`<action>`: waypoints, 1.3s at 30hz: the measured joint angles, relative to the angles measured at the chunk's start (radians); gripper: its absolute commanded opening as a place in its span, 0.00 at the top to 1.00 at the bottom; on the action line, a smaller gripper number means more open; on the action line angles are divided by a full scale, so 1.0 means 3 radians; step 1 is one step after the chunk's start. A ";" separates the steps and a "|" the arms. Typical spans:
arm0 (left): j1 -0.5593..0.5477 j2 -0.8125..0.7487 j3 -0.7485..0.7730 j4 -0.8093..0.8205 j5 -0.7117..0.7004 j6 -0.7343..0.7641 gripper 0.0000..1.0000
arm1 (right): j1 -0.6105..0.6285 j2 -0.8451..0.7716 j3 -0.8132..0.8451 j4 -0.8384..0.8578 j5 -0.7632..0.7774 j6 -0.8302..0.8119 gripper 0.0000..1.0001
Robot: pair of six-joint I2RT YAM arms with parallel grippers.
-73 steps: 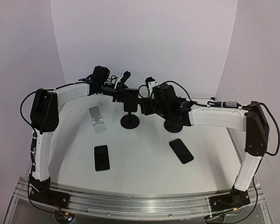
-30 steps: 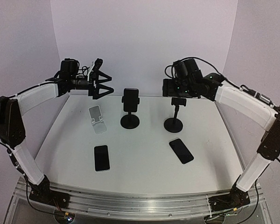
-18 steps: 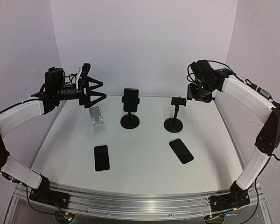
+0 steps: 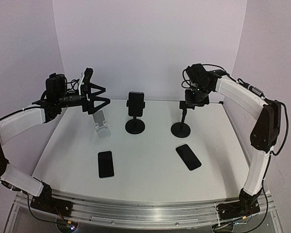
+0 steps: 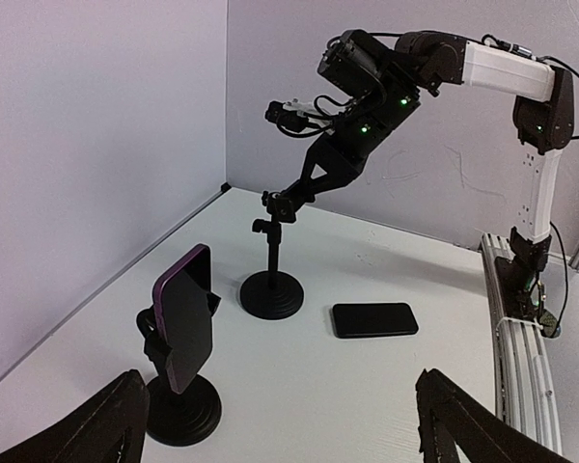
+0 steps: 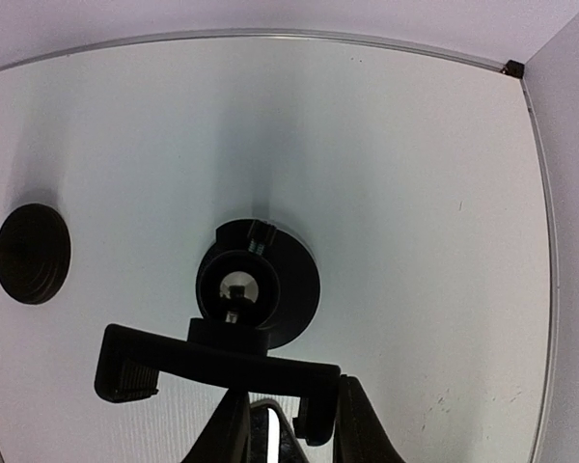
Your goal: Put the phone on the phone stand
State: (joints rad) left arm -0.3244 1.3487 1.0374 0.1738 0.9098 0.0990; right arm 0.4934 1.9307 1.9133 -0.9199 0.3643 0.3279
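Note:
Two dark phones lie flat on the white table: one at front left (image 4: 105, 164), one at front right (image 4: 188, 157) (image 5: 374, 319). A third, purple-edged phone (image 4: 136, 103) (image 5: 185, 316) sits clamped upright in the middle black stand (image 4: 135, 126). The right black phone stand (image 4: 181, 129) (image 5: 270, 294) holds nothing. My right gripper (image 4: 188, 103) (image 6: 294, 405) is over its top, jaws narrow around one end of the clamp bar (image 6: 212, 365). My left gripper (image 4: 104, 95) (image 5: 280, 386) hangs open in the air, above the white folding stand (image 4: 102, 124).
The back wall and side walls close in the table (image 4: 145, 179). The right arm (image 5: 482, 68) arches high over the right stand. In the right wrist view the middle stand's round base (image 6: 32, 253) lies at the far left.
My right arm swung out from the middle onto the empty stand's clamp and its jaws narrowed on it. The left arm drew back to the left, opening wider.

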 measured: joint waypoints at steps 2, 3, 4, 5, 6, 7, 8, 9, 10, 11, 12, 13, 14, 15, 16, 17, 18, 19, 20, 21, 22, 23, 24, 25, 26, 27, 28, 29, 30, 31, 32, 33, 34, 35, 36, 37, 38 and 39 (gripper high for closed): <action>0.0000 0.0000 0.0000 0.0025 -0.0002 -0.0005 0.05 | 0.0001 0.0004 0.0000 -0.0008 -0.0010 -0.0031 0.82; 0.0000 0.0000 0.0000 0.0036 -0.0003 -0.0007 0.05 | 0.0001 0.0004 0.0000 -0.0012 -0.0014 -0.0043 0.84; 0.0000 0.0000 0.0000 0.0039 -0.0005 -0.0009 0.05 | 0.0001 0.0004 0.0000 -0.0017 -0.0019 -0.0052 0.88; 0.0000 0.0000 0.0000 0.0038 -0.0006 -0.0010 0.05 | 0.0000 0.0004 0.0000 -0.0023 -0.0019 -0.0064 0.92; 0.0000 0.0000 0.0000 0.0037 -0.0006 -0.0010 0.05 | 0.0000 0.0004 0.0000 -0.0027 -0.0021 -0.0078 0.95; 0.0000 0.0000 0.0000 0.0037 -0.0006 -0.0010 0.05 | 0.0000 0.0004 -0.0001 -0.0030 -0.0023 -0.0087 0.98; 0.0000 0.0000 0.0000 0.0039 -0.0006 -0.0010 0.05 | 0.0000 0.0004 -0.0001 -0.0032 -0.0025 -0.0098 1.00; 0.0000 0.0000 0.0000 0.0039 -0.0006 -0.0010 0.05 | 0.0000 0.0004 -0.0001 -0.0032 -0.0027 -0.0117 1.00; 0.0000 0.0000 0.0000 0.0038 -0.0006 -0.0010 0.05 | 0.0000 0.0004 -0.0001 -0.0030 -0.0036 -0.0121 1.00; 0.0000 0.0000 0.0000 0.0038 -0.0006 -0.0010 0.05 | 0.0000 0.0004 -0.0001 -0.0027 -0.0050 -0.0120 1.00; 0.0000 0.0000 0.0000 0.0039 -0.0005 -0.0010 0.05 | -0.0006 0.0005 -0.0001 -0.0023 -0.0072 -0.0125 1.00; 0.0000 0.0000 0.0000 0.0039 -0.0005 -0.0011 0.05 | -0.0014 0.0006 -0.0001 -0.0021 -0.0099 -0.0131 1.00; 0.0000 0.0000 0.0000 0.0039 -0.0005 -0.0011 0.05 | -0.0018 0.0005 -0.0001 -0.0018 -0.0127 -0.0137 1.00; 0.0000 0.0000 0.0000 0.0039 -0.0004 -0.0011 0.05 | -0.0020 0.0004 -0.0001 -0.0011 -0.0157 -0.0144 1.00; 0.0000 0.0000 0.0000 0.0038 -0.0004 -0.0010 0.05 | -0.0018 0.0003 -0.0001 -0.0005 -0.0180 -0.0150 1.00; 0.0000 0.0000 0.0000 0.0039 -0.0004 -0.0010 0.05 | -0.0015 0.0002 -0.0001 -0.0001 -0.0203 -0.0156 1.00; 0.0000 0.0000 0.0000 0.0038 -0.0004 -0.0010 0.05 | -0.0007 -0.0003 -0.0005 0.0007 -0.0232 -0.0158 1.00; 0.0000 0.0000 0.0000 0.0038 -0.0004 -0.0010 0.05 | 0.0010 -0.0014 -0.0018 0.0022 -0.0266 -0.0155 1.00; 0.0000 0.0000 0.0000 0.0038 -0.0004 -0.0009 0.05 | 0.0040 -0.0035 -0.0048 0.0035 -0.0295 -0.0147 1.00; 0.0000 0.0000 0.0000 0.0038 -0.0004 -0.0009 0.05 | 0.0073 -0.0056 -0.0076 0.0045 -0.0319 -0.0137 1.00; 0.0000 0.0000 0.0000 0.0038 -0.0004 -0.0009 0.05 | 0.0117 -0.0080 -0.0106 0.0051 -0.0333 -0.0120 1.00; 0.0000 0.0000 0.0000 0.0038 -0.0004 -0.0009 0.05 | 0.0176 -0.0109 -0.0145 0.0055 -0.0344 -0.0099 1.00; 0.0000 0.0000 0.0000 0.0038 -0.0004 -0.0009 0.06 | 0.0249 -0.0137 -0.0177 0.0055 -0.0348 -0.0067 1.00; 0.0000 0.0000 0.0000 0.0041 -0.0006 -0.0009 0.05 | 0.0332 -0.0157 -0.0204 0.0052 -0.0347 -0.0030 1.00; 0.0000 0.0000 0.0000 0.0041 -0.0005 -0.0010 0.05 | 0.0419 -0.0175 -0.0231 0.0053 -0.0349 0.0012 1.00; 0.0000 0.0000 0.0000 0.0047 -0.0004 -0.0010 0.05 | 0.0501 -0.0189 -0.0251 0.0056 -0.0353 0.0050 1.00; 0.0000 0.0000 0.0000 0.0058 -0.0004 -0.0010 0.05 | 0.0577 -0.0200 -0.0266 0.0055 -0.0358 0.0089 1.00; 0.0000 0.0000 0.0000 0.0065 -0.0004 -0.0010 0.05 | 0.0654 -0.0206 -0.0273 0.0050 -0.0362 0.0135 1.00; 0.0000 0.0000 0.0000 0.0067 -0.0002 -0.0010 0.05 | 0.0718 -0.0209 -0.0273 0.0044 -0.0368 0.0175 1.00; 0.0000 0.0000 0.0000 0.0068 -0.0002 -0.0010 0.06 | 0.0768 -0.0209 -0.0273 0.0030 -0.0371 0.0212 1.00; 0.0000 0.0000 0.0000 0.0068 -0.0001 -0.0010 0.06 | 0.0819 -0.0209 -0.0273 0.0013 -0.0371 0.0250 1.00; 0.0000 0.0000 0.0000 0.0068 0.0001 -0.0010 0.05 | 0.0861 -0.0210 -0.0271 -0.0008 -0.0368 0.0289 1.00; 0.0000 0.0000 0.0000 0.0070 0.0005 -0.0009 0.05 | 0.0891 -0.0211 -0.0268 -0.0033 -0.0362 0.0326 1.00; 0.0000 0.0000 0.0000 0.0072 0.0008 -0.0009 0.05 | 0.0915 -0.0214 -0.0265 -0.0060 -0.0356 0.0357 1.00; 0.0000 0.0000 0.0000 0.0079 0.0008 -0.0009 0.05 | 0.0938 -0.0220 -0.0263 -0.0087 -0.0354 0.0386 1.00; 0.0000 0.0000 0.0000 0.0091 0.0008 -0.0009 0.06 | 0.0949 -0.0229 -0.0263 -0.0115 -0.0356 0.0408 1.00; 0.0000 0.0000 0.0000 0.0102 0.0009 -0.0009 0.06 | 0.0958 -0.0237 -0.0263 -0.0144 -0.0358 0.0425 1.00; 0.0000 0.0000 0.0000 0.0118 0.0010 -0.0010 0.06 | 0.0970 -0.0244 -0.0263 -0.0169 -0.0366 0.0436 1.00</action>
State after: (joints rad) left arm -0.3244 1.3487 1.0374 0.2093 0.9127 0.0959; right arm 0.7845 1.8574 1.8343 -0.9705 0.2546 0.4585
